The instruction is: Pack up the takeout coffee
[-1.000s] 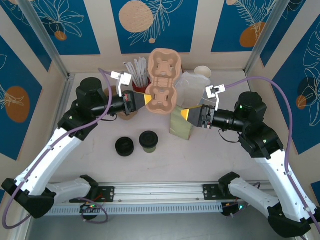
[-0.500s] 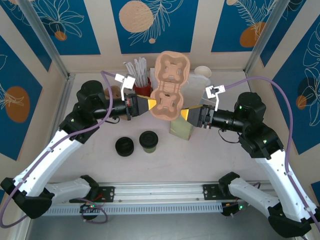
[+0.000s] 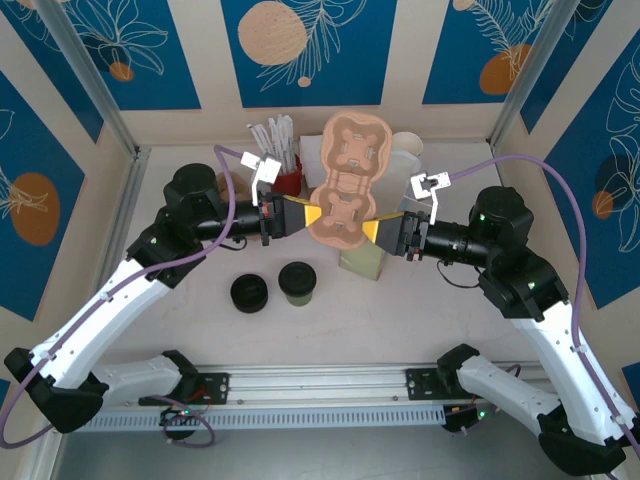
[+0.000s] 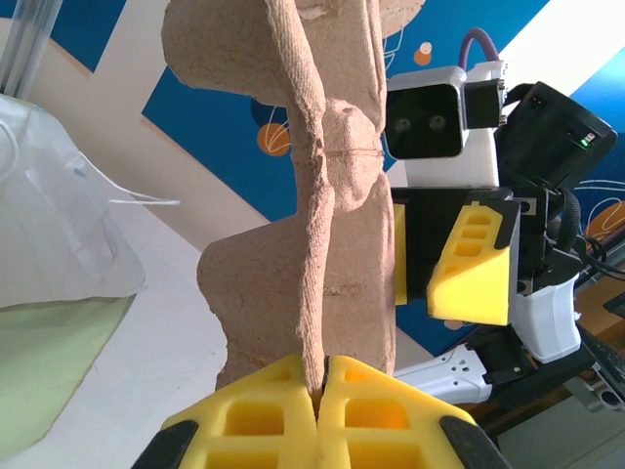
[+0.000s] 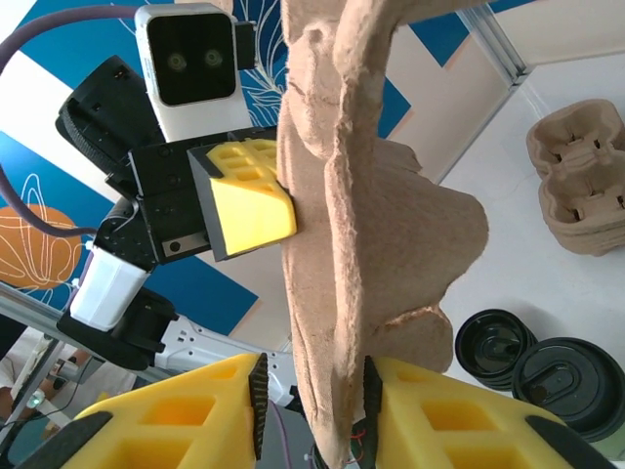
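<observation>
Two grippers are about to share one load here, and that is where the trouble could start. The left gripper [image 3: 312,217] has its yellow fingers [image 4: 254,420] pressed together on the thin edge of the pulp carrier [image 3: 345,190]. The carrier hangs in the air over the middle of the surface [image 3: 340,330]. The right gripper [image 3: 372,231] is closing on the opposite edge, its fingers [image 5: 186,420] still apart with the moulded pulp between them.

If the arms pull apart or twist against each other, the soft pulp will probably tear at the narrow waist or slide out of one pinch. If one side lets go before the other has a firm hold, the carrier is likely to swing down. An olive-green carton [image 3: 362,260] stands right under the carrier, so it could be knocked on the way down. The left grip sits on a thin rim, so it looks easy to lose.

On the surface, toward the near edge and between the two arms, an all-black lid piece [image 3: 248,293] lies on the left. The takeout coffee [image 3: 297,283] stands upright just beside it on the right, apart from both grippers. It is a small round cup with a black domed lid and olive-green sides, about as wide as its neighbour. The lid looks seated, and nothing is touching the cup.
</observation>
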`<state>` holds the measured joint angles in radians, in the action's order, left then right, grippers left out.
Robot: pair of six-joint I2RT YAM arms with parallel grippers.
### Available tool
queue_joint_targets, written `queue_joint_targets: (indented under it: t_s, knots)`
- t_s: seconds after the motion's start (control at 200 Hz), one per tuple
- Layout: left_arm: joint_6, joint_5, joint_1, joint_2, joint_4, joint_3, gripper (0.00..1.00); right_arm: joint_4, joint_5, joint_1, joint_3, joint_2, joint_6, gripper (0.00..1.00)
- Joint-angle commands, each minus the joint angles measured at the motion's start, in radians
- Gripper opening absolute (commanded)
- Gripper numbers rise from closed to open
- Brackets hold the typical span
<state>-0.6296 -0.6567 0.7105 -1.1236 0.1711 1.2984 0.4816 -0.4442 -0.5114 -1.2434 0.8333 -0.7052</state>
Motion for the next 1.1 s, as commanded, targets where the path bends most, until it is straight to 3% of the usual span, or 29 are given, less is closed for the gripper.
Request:
queue_joint_targets:
  t_s: [0.0,0.2,0.345,0.43,0.535,0.615,0.775,0.895,1.095]
  knots:
    - [-0.002,-0.003,0.022,-0.008,-0.037,0.002,0.04,-0.014,0.001,-0.009,-0.009,-0.019,0.018,0.30]
    - [0.005,-0.002,0.040,-0.025,-0.037,0.013,0.04,0.000,0.026,-0.008,-0.005,-0.034,0.021,0.16]
    - [0.017,-0.001,0.049,-0.033,-0.030,0.026,0.07,0.033,0.053,-0.009,-0.019,-0.035,0.030,0.00]
    - [0.040,0.003,0.050,-0.039,-0.005,0.047,0.21,0.055,0.072,-0.009,-0.028,-0.037,0.032,0.00]
    - [0.119,0.021,0.050,-0.044,0.087,0.108,0.48,0.096,0.101,-0.008,-0.046,-0.040,0.034,0.00]
    - [0.220,0.074,0.052,-0.045,0.203,0.179,0.58,0.151,0.127,-0.006,-0.071,-0.037,0.036,0.00]
    - [0.428,0.173,0.052,-0.075,0.415,0.357,0.65,0.280,0.155,-0.003,-0.133,-0.027,0.036,0.00]
    - [0.568,0.215,0.053,-0.096,0.481,0.446,0.68,0.378,0.175,0.003,-0.175,-0.011,0.025,0.00]
    - [0.745,0.146,0.058,-0.131,0.475,0.504,0.69,0.475,0.146,0.004,-0.206,0.003,-0.006,0.00]
